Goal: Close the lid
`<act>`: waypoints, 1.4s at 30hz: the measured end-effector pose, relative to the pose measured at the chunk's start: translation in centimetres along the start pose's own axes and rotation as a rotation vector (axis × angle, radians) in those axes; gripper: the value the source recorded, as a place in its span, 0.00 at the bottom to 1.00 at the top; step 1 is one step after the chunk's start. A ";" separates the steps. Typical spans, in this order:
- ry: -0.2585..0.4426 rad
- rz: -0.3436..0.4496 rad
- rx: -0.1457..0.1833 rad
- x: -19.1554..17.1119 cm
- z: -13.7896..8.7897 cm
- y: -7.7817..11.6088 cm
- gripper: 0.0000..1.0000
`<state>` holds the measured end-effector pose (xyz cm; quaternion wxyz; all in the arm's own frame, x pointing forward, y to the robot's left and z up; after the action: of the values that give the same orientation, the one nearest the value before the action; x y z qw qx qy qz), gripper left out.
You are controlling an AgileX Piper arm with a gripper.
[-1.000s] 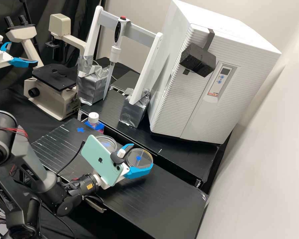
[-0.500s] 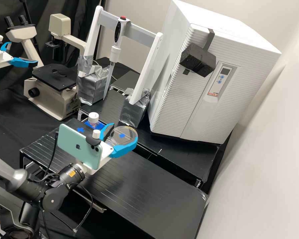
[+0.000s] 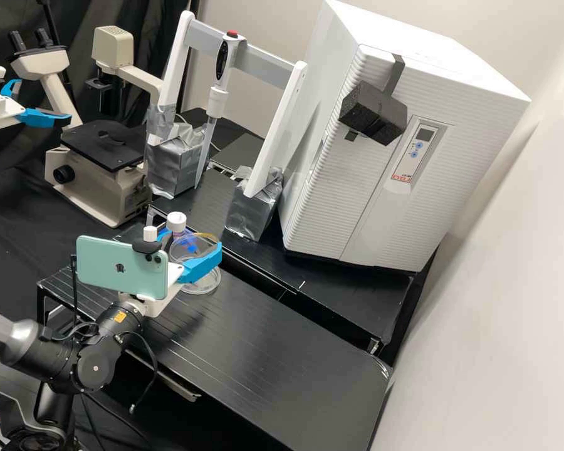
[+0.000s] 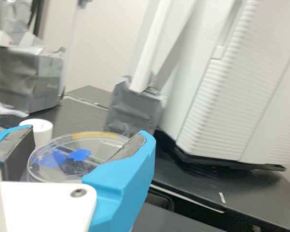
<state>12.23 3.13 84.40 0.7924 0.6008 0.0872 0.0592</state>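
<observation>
– Gripping the clear lid (image 3: 197, 252) in the high view, our gripper (image 3: 195, 239) has a blue finger at each side of its rim. Where do we find the dish?

– Between five and six o'clock from the lid, on the black bench (image 3: 282, 351), if we call the far side twelve. We see the lid held off the dish (image 3: 200, 290).

– And the surface around it?

– Thin pale lines cross the bench towards eight o'clock. We have a white-capped bottle (image 3: 176, 222) close by at eleven.

– What about our room?

– We see the microscope (image 3: 94, 156) at ten, a dark drape (image 3: 150, 37) towards eleven, and the white stand (image 3: 260, 66) just past twelve, its feet wrapped in silver. The ribbed white cabinet (image 3: 370, 188) stands at two, and the pale wall (image 3: 482, 351) runs past three.

– Now the wrist view: do we see the same hold?

– Yes, our gripper (image 4: 87, 133) has the lid between its fingers, with blue patches visible through the clear plastic. Beyond it, we make out the raised black shelf (image 4: 208, 179), carrying a small white mark, and the cabinet standing on its dark base.
</observation>
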 end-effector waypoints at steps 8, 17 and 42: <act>0.005 -0.135 -0.028 -0.1 0.3 -1.2 0.00; -0.066 -0.154 0.016 -0.4 1.7 -1.3 0.00; -0.119 -0.120 0.240 0.0 4.3 -1.4 0.00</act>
<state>13.09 -1.32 84.14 0.7207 0.6875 0.0824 -0.0351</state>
